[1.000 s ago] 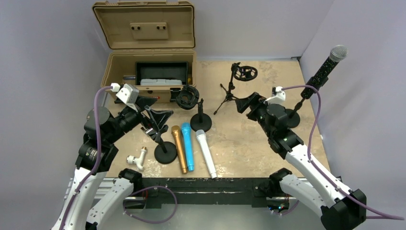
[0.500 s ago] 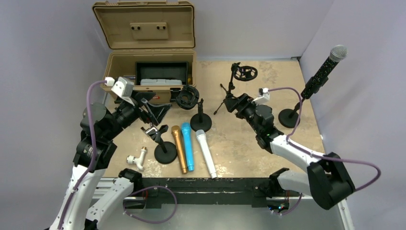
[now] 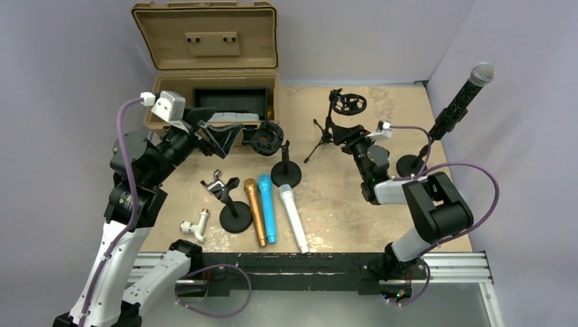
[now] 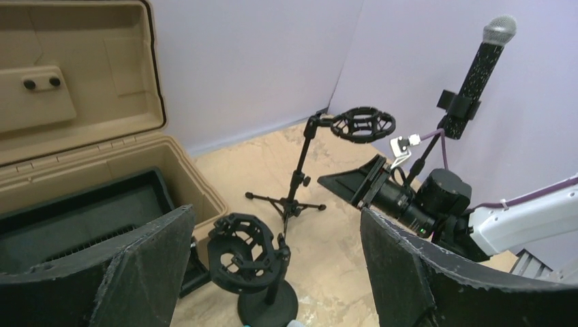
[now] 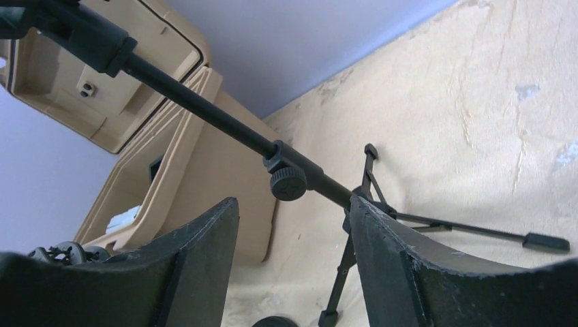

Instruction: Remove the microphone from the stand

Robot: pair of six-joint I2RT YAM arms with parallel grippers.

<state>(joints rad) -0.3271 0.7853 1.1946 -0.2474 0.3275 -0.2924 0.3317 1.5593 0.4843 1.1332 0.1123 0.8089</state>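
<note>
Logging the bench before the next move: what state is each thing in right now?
Case: lid open.
Black microphone: clipped in its stand.
Tripod stand: upright, shock mount empty.
Round-base stand: upright, shock mount empty.
Clip stand: upright, clip empty.
Gold microphone: lying flat.
Blue microphone: lying flat.
White microphone: lying flat.
Left gripper: open, empty.
Right gripper: open, empty.

Microphone [image 3: 465, 92]: black body with pale speckle, silver mesh head. Its stand [image 3: 411, 165] is all black. On the tabletop [image 3: 341, 204], which is beige mottled with paler patches: gold mic [image 3: 256, 212], light-blue mic [image 3: 267, 208], white mic [image 3: 293, 219], white T-fitting [image 3: 195, 226]. Case [image 3: 170, 41] tan, insert [image 3: 229, 102] black. Tripod stand [image 3: 326, 133] black. Cables [image 3: 123, 136] purple.
</note>
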